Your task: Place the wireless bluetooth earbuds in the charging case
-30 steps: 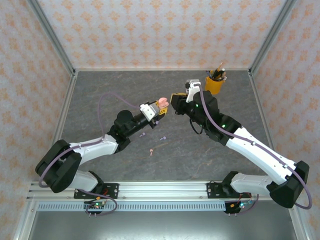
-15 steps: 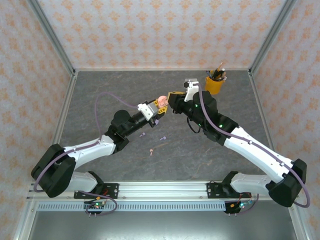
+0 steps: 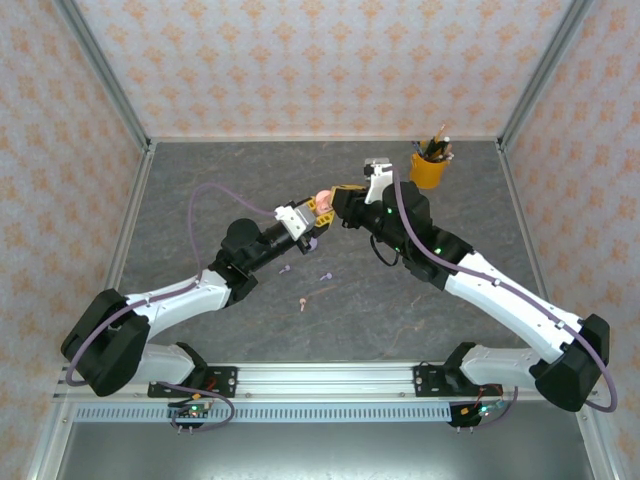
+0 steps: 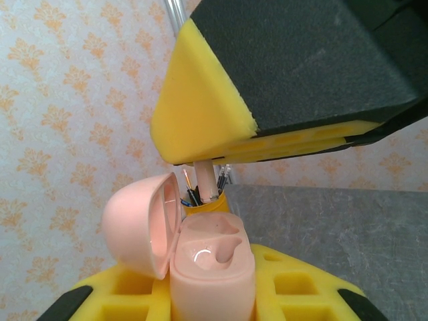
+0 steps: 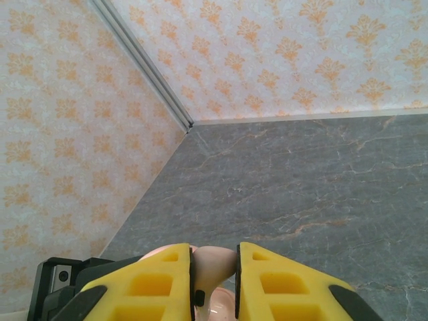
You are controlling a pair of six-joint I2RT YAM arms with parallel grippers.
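Earbuds on the table: a lilac earbud, a second lilac earbud and a loose pink earbud lie near each other on the grey table, below the two grippers and touching neither.
Left gripper: the left gripper is raised above the table, with its yellow foam jaws pressed against the sides of the charging case.
Charging case: the charging case is pale pink and round and faces upward. Its lid is hinged open to the left, and both moulded wells look empty.
Held earbud: the held earbud is pale pink. Its stem points down just above the open case, without touching it.
Right gripper: the right gripper is tip to tip with the left one, its jaws pinching the earbud's head.
Pencil cup: a yellow pencil cup stands well apart at the far right.
Risk, alignment: both pieces hang in mid-air, so a small drift could put the stem on the rim between the wells instead of in a socket.
Risk, grip: pressing down off-centre could twist the case in the foam jaws, swing the lid shut or make the earbud slip and fall.
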